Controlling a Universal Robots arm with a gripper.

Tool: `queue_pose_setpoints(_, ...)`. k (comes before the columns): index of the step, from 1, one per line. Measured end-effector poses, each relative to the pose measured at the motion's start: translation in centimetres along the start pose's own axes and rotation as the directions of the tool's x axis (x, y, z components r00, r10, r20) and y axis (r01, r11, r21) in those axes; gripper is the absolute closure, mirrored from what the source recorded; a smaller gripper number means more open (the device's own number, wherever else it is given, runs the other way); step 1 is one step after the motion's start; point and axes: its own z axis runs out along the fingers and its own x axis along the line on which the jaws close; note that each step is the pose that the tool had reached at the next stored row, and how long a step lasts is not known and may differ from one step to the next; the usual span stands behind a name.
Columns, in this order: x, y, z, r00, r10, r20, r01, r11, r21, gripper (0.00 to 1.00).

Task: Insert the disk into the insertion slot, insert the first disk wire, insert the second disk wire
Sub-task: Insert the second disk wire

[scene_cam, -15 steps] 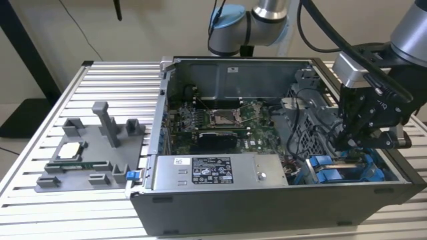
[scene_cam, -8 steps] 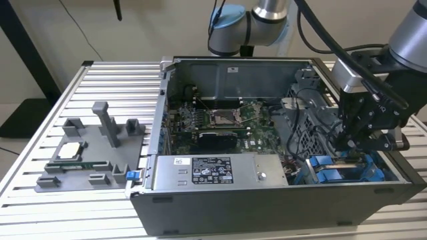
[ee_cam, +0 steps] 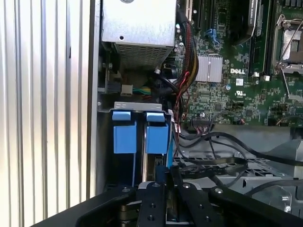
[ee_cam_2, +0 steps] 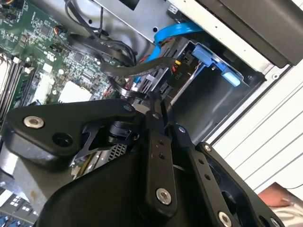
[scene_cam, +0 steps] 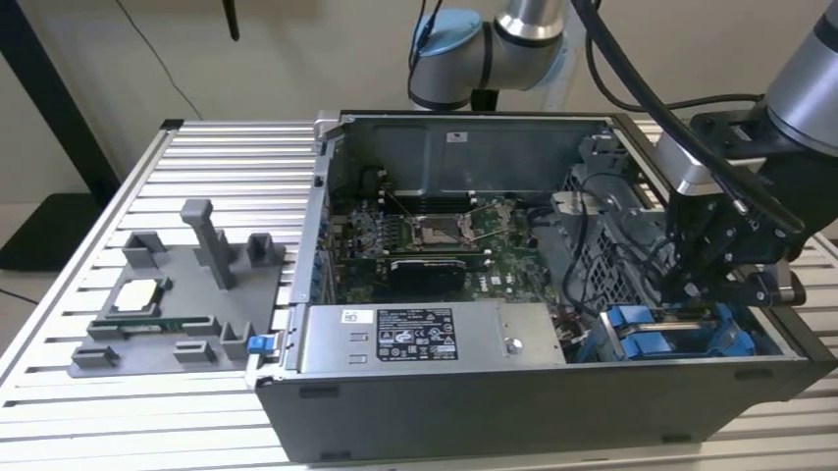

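Note:
The open computer case (scene_cam: 524, 392) lies on a slatted table. At its corner on the exterior view's right, two bright blue carrier frames (scene_cam: 668, 334) sit side by side in the drive bay (ee_cam: 142, 106). Their blue tabs (ee_cam: 157, 132) face up, and the disk body inside them is mostly hidden. My gripper (scene_cam: 690, 289) hangs just above these carriers with its fingers drawn together. In the second wrist view the gripper (ee_cam_2: 154, 97) tips sit among the cables, just under a flat black wire (ee_cam_2: 142, 68) and a black connector (ee_cam_2: 177, 73). What lies between the gripper (ee_cam: 164, 172) tips is hidden.
A labelled grey power-supply box (scene_cam: 419, 334) lies along the case's front wall, with the motherboard (scene_cam: 433, 235) behind it. Black cable bundles (ee_cam: 218, 142) and a blue ribbon cable (ee_cam_2: 175, 33) crowd the bay. A grey fixture tray (scene_cam: 171, 314) stands on the table (scene_cam: 78, 392) at the exterior view's left.

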Motion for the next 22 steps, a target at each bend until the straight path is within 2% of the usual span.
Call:
queue_pose_setpoints(3, 0.0, -0.03, 0.0, 1.0, 0.0, -0.0006, 0.0, 1.0, 0.0, 1.0)
queue_pose_setpoints(5, 0.01, -0.03, 0.0, 0.9999, -0.001, -0.013, 0.001, 1.0, -0.0004, 1.0)
queue_pose_setpoints(8, 0.01, -0.04, 0.08, 0.9993, -0.001, -0.0372, 0.001, 1.0, 0.0009, 1.0)
queue_pose_setpoints(11, 0.02, -0.04, 0.17, 0.9993, -0.001, -0.0372, 0.001, 1.0, 0.0025, 1.0)
queue_pose_setpoints(14, 0.03, -0.12, 0.26, 0.9995, -0.002, -0.0326, 0.002, 1.0, 0.0066, 1.0)
queue_pose_setpoints(22, -0.09, -0.36, 0.56, 0.9996, -0.004, -0.0287, 0.004, 0.9998, 0.0187, 1.0)
